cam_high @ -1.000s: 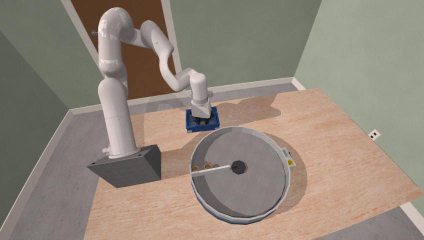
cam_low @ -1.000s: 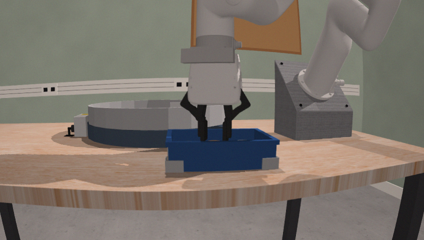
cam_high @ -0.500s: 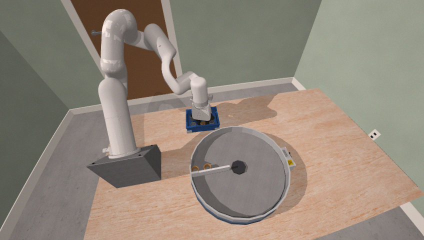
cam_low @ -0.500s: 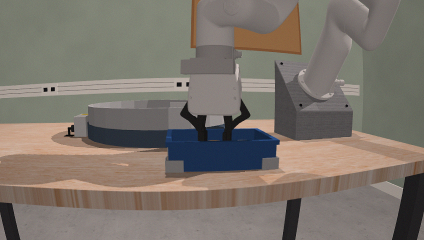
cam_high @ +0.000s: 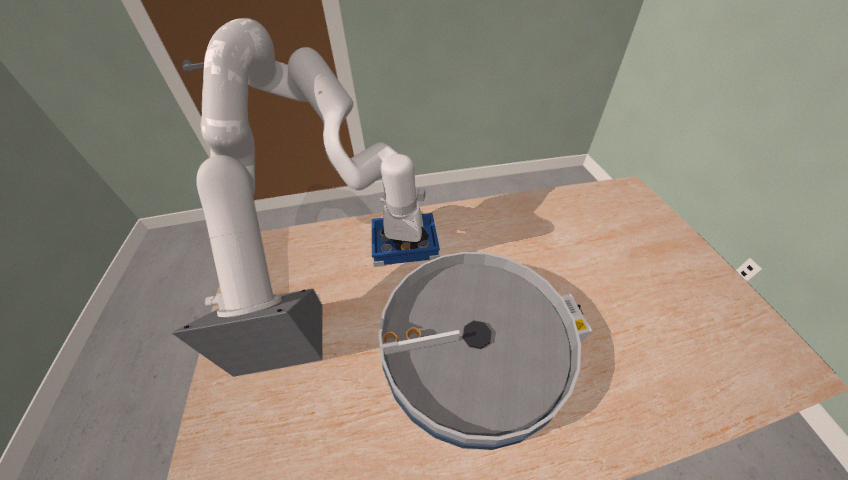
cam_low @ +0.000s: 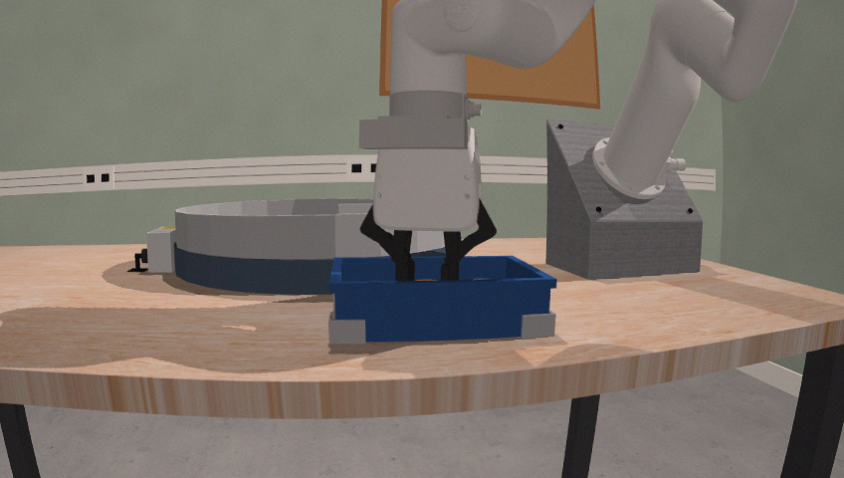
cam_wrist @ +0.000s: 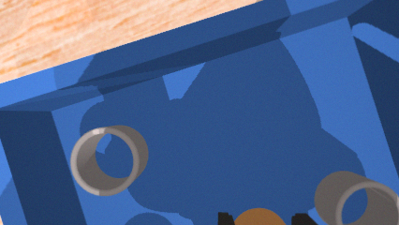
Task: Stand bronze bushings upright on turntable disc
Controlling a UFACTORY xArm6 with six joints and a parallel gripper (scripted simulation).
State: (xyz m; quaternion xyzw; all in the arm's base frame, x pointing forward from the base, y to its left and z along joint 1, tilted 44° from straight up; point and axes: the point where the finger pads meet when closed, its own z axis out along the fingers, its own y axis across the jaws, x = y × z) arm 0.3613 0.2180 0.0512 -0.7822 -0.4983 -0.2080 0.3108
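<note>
Gripper [cam_high: 409,242] [cam_low: 427,272] [cam_wrist: 262,219] fingers part-closed either side of a bronze bushing [cam_high: 405,246] [cam_wrist: 258,217] in the crate [cam_high: 404,258] [cam_low: 444,311] [cam_wrist: 187,57]; can't tell if it's gripped. Off-centre pinch could tip or drop it; lifting crooked could snag the wall. Top view shows 2 bronze rings [cam_high: 412,328] on the disc [cam_high: 505,380]; exterior hides them. Wrist shows steel bushings [cam_high: 386,248] [cam_wrist: 79,171] apart from the fingers
</note>
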